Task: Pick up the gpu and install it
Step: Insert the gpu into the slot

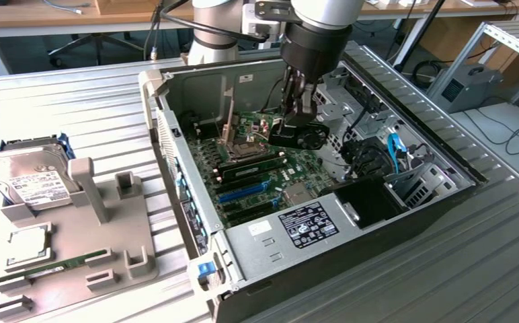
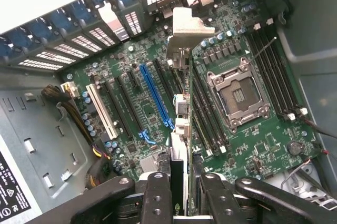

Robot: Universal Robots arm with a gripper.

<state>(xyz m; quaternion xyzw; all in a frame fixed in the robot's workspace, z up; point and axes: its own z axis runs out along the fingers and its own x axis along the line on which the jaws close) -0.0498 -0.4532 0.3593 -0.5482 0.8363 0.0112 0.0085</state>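
Edgewise, gpu [image 2: 180,129] hangs above motherboard [image 2: 247,145].

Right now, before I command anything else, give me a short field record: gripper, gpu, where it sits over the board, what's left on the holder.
gripper: shut on the gpu, inside the open PC case
gpu: held edge-on above the motherboard, fan side toward the exterior view's right
seated: no, not yet in any slot
blue slot: empty
holder tray: hard drive, CPU, RAM stick
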